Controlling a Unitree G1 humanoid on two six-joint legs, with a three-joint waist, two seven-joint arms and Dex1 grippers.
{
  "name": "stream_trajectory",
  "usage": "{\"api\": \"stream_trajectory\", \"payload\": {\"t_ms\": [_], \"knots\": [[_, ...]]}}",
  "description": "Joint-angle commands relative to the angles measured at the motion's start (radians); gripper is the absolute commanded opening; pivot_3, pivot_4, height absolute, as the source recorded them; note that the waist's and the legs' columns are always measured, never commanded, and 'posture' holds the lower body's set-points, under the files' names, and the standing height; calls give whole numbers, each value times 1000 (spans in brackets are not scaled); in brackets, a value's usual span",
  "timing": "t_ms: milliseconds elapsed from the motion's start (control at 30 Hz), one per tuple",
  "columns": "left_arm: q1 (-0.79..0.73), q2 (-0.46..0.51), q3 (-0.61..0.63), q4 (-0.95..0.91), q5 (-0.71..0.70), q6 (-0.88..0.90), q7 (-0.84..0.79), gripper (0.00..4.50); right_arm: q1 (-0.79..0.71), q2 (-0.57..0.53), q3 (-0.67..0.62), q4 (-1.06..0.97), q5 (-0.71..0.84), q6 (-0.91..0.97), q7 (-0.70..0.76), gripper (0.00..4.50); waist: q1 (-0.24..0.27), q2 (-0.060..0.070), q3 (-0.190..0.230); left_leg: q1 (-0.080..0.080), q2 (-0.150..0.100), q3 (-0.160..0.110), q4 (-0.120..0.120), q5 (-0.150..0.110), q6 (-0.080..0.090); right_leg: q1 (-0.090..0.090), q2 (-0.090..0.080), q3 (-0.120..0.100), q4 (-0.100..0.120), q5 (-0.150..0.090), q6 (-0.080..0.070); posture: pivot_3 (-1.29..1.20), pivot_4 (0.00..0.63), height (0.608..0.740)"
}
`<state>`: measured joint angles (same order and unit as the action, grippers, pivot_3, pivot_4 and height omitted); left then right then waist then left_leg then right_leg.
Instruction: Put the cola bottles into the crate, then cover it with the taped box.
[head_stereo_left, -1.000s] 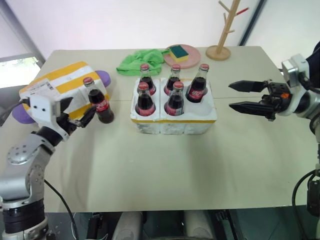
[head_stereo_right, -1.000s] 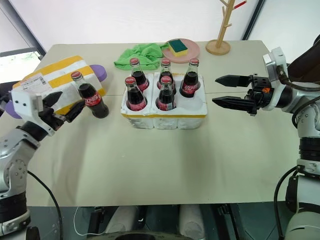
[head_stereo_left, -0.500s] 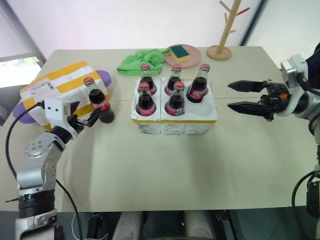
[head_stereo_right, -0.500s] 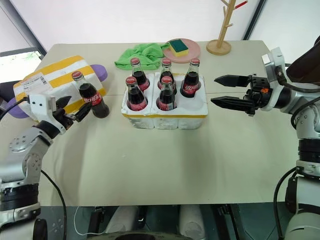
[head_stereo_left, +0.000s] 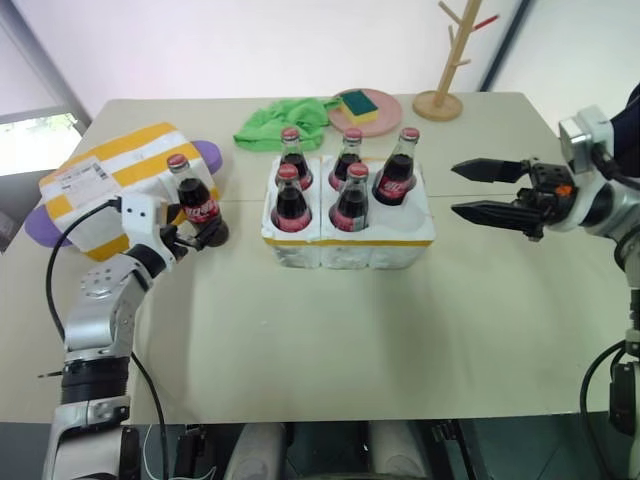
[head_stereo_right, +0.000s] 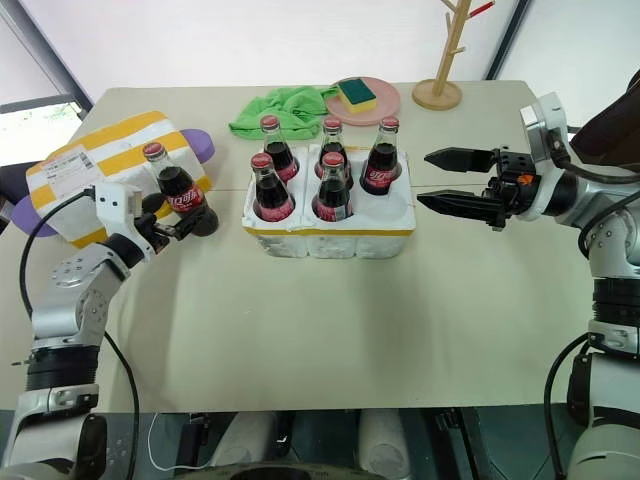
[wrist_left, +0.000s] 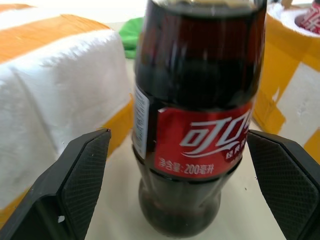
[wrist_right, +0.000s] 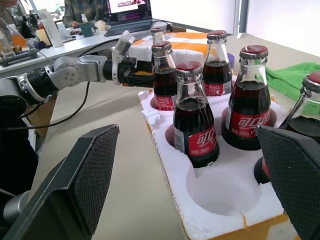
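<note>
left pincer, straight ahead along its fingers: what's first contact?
The loose cola bottle. It stands on the table directly between the open fingers of the left pincer, with gaps visible both sides. Beyond it sits the crate.

Head pair overlooks table (head_stereo_left: 330, 330); wrist views close.

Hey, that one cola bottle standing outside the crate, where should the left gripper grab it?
Around the labelled body of the loose cola bottle, coming level from the front: it stands upright, and the open left gripper already straddles it. The taped box stands close behind.
</note>
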<state>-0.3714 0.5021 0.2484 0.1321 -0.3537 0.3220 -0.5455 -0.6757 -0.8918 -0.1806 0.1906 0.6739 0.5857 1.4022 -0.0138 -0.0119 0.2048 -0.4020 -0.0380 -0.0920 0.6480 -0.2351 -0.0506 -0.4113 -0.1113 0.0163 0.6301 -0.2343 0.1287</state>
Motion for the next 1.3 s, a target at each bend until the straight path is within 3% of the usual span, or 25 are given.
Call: {"api": "stream_trajectory", "payload": {"t_ms": [33, 367, 433, 533, 900, 1300], "knots": [[-38, 10, 2, -1, 7, -27, -4, 4464, -19, -5, -28, -38, 21, 4, -2, 4500, 0, 0, 0, 0, 0, 0, 0, 0, 0, 0, 0, 0, 0, 0, 0, 0, 150, 740], [-65, 6, -20, 19, 12, -27, -25, 4464, 1, -3, -31, -59, 25, 16, -12, 4500, -1, 0, 0, 0, 0, 0, 0, 0, 0, 0, 0, 0, 0, 1, 1, 0, 150, 740], [-63, 4, -22, 20, 8, -24, -30, 3928, 0, -5, -33, -60, 27, 18, -12, 4500, 0, 0, 0, 0, 0, 0, 0, 0, 0, 0, 0, 0, 0, 1, 1, 0, 150, 740], [-65, 0, -17, 16, 1, -22, -29, 2763, -1, -6, -32, -59, 26, 16, -10, 4500, 1, 0, 0, 0, 0, 0, 0, 0, 0, 0, 0, 0, 0, 1, 1, 0, 150, 740], [-38, 32, 15, -70, -42, 39, -42, 2787, 19, -14, -36, -68, 21, 6, -4, 4500, 0, 0, 0, -1, 0, 0, 0, 0, 0, -1, 0, 0, -1, 1, 1, 0, 150, 740], [110, 237, 160, -590, -371, 396, -113, 2787, 57, -10, -55, -67, 17, -16, -19, 4500, -2, 0, 0, -8, 0, 1, -1, 0, 1, -10, 0, 1, 1, 1, 1, 0, 150, 740]]}}
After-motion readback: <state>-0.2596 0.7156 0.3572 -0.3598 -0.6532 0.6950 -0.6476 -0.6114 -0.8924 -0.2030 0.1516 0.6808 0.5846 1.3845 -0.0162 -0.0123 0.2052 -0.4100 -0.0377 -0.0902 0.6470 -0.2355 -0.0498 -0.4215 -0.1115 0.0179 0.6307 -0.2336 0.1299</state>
